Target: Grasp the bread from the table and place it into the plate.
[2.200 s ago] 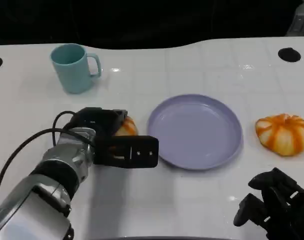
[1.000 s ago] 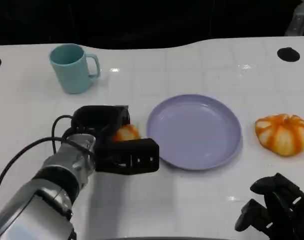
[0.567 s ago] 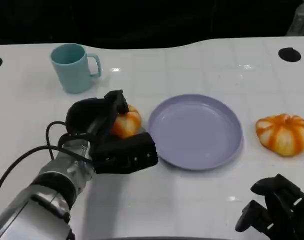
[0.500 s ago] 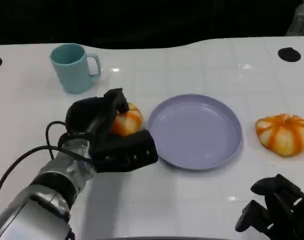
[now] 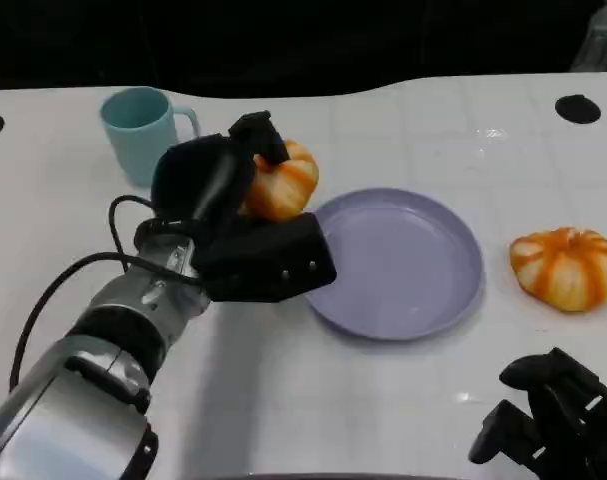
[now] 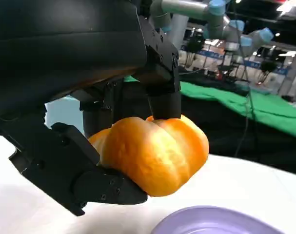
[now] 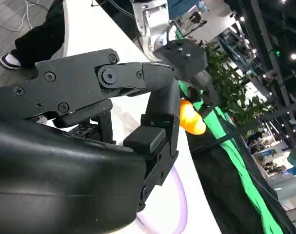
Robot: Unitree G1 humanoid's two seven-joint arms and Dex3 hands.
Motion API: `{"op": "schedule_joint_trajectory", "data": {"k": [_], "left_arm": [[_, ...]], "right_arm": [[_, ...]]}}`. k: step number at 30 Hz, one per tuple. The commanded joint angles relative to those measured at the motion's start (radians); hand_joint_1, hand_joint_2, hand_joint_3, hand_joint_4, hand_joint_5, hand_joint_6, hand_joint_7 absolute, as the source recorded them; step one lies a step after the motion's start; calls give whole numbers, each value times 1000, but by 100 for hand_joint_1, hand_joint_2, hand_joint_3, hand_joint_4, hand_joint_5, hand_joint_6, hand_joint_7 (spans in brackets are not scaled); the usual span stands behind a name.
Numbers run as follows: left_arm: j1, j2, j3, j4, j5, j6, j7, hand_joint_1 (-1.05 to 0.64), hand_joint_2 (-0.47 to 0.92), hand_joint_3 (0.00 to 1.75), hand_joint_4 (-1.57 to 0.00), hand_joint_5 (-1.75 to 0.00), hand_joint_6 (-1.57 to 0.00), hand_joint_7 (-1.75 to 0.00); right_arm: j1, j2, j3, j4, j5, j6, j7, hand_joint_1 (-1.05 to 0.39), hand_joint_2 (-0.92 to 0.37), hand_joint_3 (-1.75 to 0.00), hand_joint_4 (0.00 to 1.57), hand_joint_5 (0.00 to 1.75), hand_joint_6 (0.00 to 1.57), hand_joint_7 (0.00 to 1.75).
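Note:
An orange striped bread (image 5: 283, 180) is gripped by my left hand (image 5: 233, 225), lifted off the white table just left of the lilac plate (image 5: 423, 300). In the left wrist view the black fingers (image 6: 89, 170) close around the bread (image 6: 152, 153) from both sides, with the plate's rim (image 6: 221, 226) below it. The plate holds nothing. My right hand (image 5: 553, 420) hovers at the table's near right edge, holding nothing. The right wrist view shows that hand's fingers (image 7: 113, 78) partly closed, and farther off the bread (image 7: 190, 117) and the plate's rim (image 7: 179, 204).
A second orange striped bread (image 5: 565, 265) lies on the table right of the plate. A teal mug (image 5: 143, 130) stands at the back left. A person's legs (image 7: 40, 34) stand beside the table in the right wrist view.
My left hand has closed on the bread, lifted it off the table, and carried it up and slightly right toward the plate. The right hand has stayed put.

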Motion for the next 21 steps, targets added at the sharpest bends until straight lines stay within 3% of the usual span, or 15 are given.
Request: {"op": "schedule_joint_trajectory", "data": {"k": [1,3,4,7,11,21], "left_arm": [[-57,-9,-13,-18,9,-50,-9,-15,55,95,-95,-175,-71,-175],[-71,-16,-21,-19,12,-79,-22,-14,47,105,-97,-175,-74,-169],[-80,-19,-26,-18,12,-95,-49,-16,47,102,-96,-175,-76,-154],[-96,-23,-27,-16,1,-138,-113,-14,40,118,-97,-175,-76,-168],[-118,-35,-45,-13,11,-171,-171,-13,35,123,-100,-175,-80,-174],[-146,-90,-65,-6,21,-182,-284,-17,43,122,-95,-175,-81,-175]], "right_arm": [[4,-6,0,-7,0,-5,-8,-56,-92,-23,63,150,66,103],[5,-6,1,-7,2,-5,-9,-56,-92,-23,63,150,66,104],[5,-5,2,-7,5,-5,-7,-56,-92,-23,63,150,66,104],[8,-4,5,-8,4,-7,-6,-56,-92,-23,62,150,65,104],[11,-2,10,-8,-3,-17,-5,-55,-92,-23,62,150,65,104],[13,5,20,-2,0,-28,-5,-54,-92,-23,61,148,65,102]]}}
